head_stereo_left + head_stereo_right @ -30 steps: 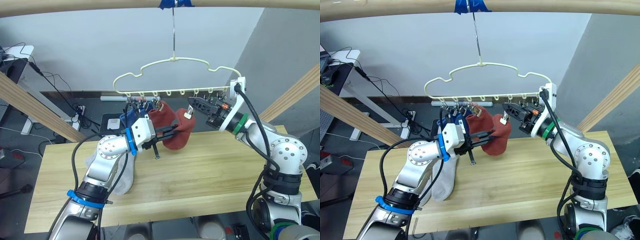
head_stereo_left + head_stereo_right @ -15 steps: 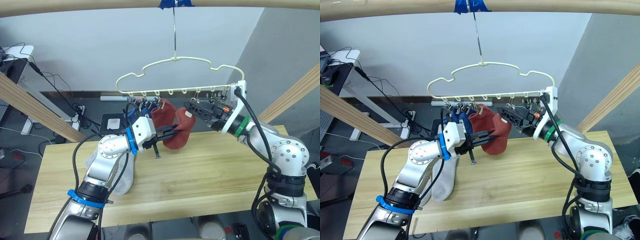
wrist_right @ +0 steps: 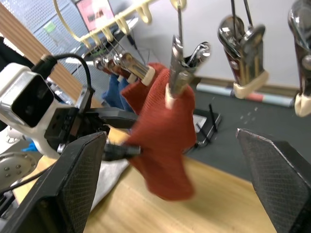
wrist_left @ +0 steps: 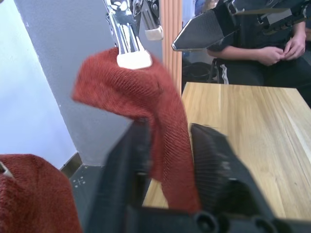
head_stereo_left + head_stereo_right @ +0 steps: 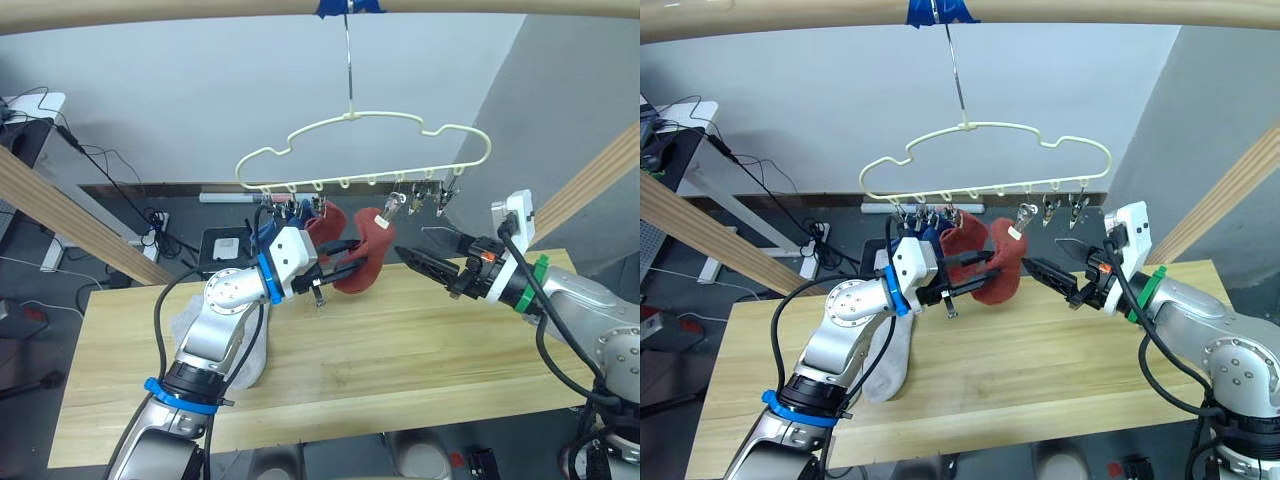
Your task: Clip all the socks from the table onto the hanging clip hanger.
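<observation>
The long light wooden table [image 5: 400,350] stands in front of a pale wall and a dark floor with cables, with slanted wooden beams [image 5: 60,215] at the far left and far right and a thick wooden crossbar [image 5: 200,10] overhead. From that bar a cream cloud-outlined plastic clip hanger [image 5: 362,150] hangs by its metal hook above the far edge of the table. Blue socks [image 5: 268,228] and a rust red sock [image 5: 328,220] hang from its left clips; a second rust red knit sock [image 5: 368,262] hangs from a middle clip, and the two right clips [image 5: 428,200] are bare. The left gripper [image 4: 167,155] is opening its black fingers around the lower part of this second red sock. The right gripper [image 5: 425,268] hovers just right of that sock, apart from it, its fingers spread wide. A light grey sock [image 5: 245,355] lies on the table's left part beneath the left arm. The middle and right of the tabletop are bare wood. A seated person [image 4: 262,53] shows beyond the table in the left wrist view.
</observation>
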Available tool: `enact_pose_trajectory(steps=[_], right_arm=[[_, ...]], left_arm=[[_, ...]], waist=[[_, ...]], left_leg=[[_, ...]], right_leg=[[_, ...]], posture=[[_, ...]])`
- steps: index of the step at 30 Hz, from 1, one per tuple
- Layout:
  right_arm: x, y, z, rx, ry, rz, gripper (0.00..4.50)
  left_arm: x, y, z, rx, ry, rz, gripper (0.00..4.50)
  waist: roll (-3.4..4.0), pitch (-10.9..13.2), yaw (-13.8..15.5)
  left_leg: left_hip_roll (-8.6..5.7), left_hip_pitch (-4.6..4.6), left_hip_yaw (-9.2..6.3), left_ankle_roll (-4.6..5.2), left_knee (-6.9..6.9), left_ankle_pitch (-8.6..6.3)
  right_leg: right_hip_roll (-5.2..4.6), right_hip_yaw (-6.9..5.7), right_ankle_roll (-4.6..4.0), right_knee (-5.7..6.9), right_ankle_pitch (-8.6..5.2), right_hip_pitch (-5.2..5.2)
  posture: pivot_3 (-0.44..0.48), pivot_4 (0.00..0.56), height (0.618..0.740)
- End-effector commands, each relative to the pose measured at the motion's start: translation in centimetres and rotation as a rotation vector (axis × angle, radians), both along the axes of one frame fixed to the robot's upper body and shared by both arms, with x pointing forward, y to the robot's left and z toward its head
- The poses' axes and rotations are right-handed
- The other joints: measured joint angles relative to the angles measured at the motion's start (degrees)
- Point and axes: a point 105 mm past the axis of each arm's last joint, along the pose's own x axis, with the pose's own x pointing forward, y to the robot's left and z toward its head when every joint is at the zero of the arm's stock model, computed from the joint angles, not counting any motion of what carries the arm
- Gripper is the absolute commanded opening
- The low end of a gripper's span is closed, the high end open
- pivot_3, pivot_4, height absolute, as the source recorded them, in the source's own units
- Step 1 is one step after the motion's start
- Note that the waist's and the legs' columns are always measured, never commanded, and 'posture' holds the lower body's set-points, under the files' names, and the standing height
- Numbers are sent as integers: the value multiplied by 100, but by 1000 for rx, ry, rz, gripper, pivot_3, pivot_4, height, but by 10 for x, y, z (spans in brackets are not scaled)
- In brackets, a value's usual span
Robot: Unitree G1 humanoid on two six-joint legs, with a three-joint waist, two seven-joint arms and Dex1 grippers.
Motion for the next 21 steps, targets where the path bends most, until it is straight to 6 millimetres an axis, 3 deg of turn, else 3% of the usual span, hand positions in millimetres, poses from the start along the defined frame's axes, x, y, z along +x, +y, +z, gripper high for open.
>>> enact_pose_trajectory(steps=[1,7,16,19,21], right_arm=[[-3,1,14,9,-110,-66,4500],[0,-1,20,-67,-255,-178,4500],[-12,20,23,-128,-429,-197,4500],[-14,24,20,-117,-433,-206,3984],[-11,23,18,-117,-432,-238,3316]], left_arm=[[-2,10,6,-11,-6,28,2812],[-14,25,7,-14,24,29,4488],[-41,37,25,-55,67,-42,4488],[-46,41,33,-70,76,-51,4500],[-49,42,36,-73,78,-53,4500]], waist=[[0,0,-7],[0,0,-66],[1,1,-85],[1,1,-85],[1,2,-77]], left_leg=[[0,0,0,0,0,0],[1,-3,-1,0,-2,0],[2,-1,-2,-1,-2,0],[2,0,-5,-1,-2,0],[2,1,-5,0,-2,0]], right_leg=[[0,0,0,0,0,0],[0,0,0,-5,0,-2],[1,0,0,-2,0,-1],[1,-1,0,-1,0,-1],[1,-1,0,-1,0,0]], posture=[[-194,294,740],[-192,297,740],[-166,309,740],[-164,312,740],[-164,315,740]])
